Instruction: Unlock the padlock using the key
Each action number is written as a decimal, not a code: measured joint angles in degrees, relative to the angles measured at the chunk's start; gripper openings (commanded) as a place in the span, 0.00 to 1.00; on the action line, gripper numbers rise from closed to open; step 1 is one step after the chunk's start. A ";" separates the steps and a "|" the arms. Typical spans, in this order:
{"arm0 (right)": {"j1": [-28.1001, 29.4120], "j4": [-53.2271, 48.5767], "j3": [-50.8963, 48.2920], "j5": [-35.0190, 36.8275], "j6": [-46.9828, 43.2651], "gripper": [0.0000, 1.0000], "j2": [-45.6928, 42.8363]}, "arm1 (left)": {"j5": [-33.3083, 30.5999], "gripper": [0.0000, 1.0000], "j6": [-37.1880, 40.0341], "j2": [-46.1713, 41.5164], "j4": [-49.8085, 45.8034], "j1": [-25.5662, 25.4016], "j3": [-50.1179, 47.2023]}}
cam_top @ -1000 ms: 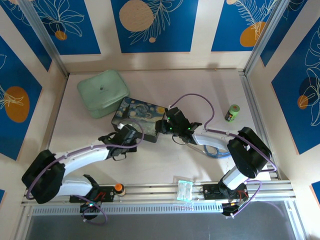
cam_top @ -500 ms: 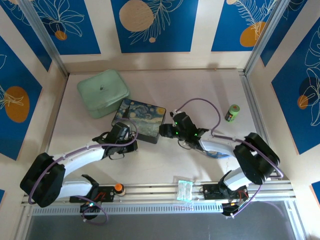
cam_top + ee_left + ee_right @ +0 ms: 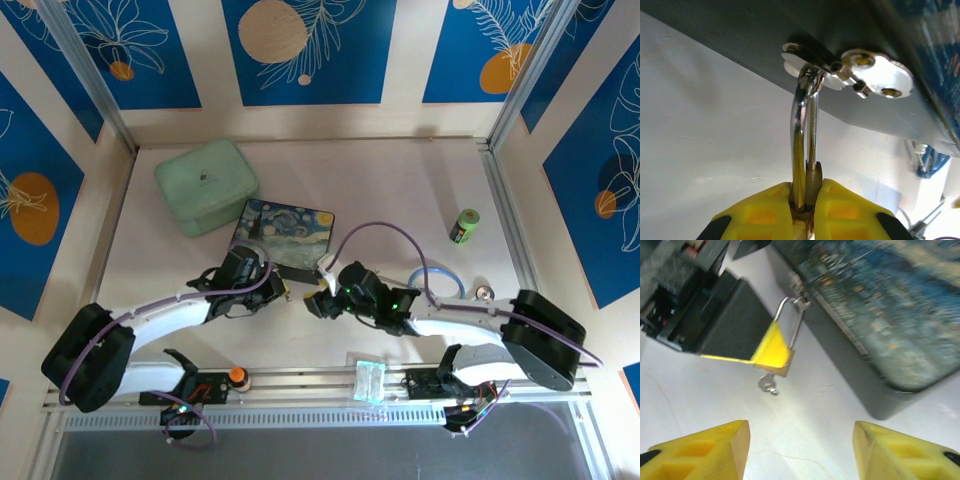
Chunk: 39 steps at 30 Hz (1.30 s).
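Top external: the left gripper (image 3: 275, 290) is seen at the front edge of the painted box (image 3: 285, 228), with the right gripper (image 3: 314, 294) just beside it. Left wrist: the padlock (image 3: 800, 135) is clamped in the closed left gripper (image 3: 806, 200) and is hooked through the box clasp (image 3: 860, 75). Right wrist: the right gripper (image 3: 805, 450) is held open and empty near the padlock (image 3: 781, 367); the key (image 3: 768, 384) is seen at its underside.

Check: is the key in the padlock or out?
In. The key hangs from the underside of the padlock, which the left gripper clamps; the open right gripper is clear of it.
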 measured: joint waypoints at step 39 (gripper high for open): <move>7.76 20.35 4.26 16.74 -13.20 0.15 22.14 | -0.96 0.00 -8.61 -0.50 8.90 -0.94 -3.58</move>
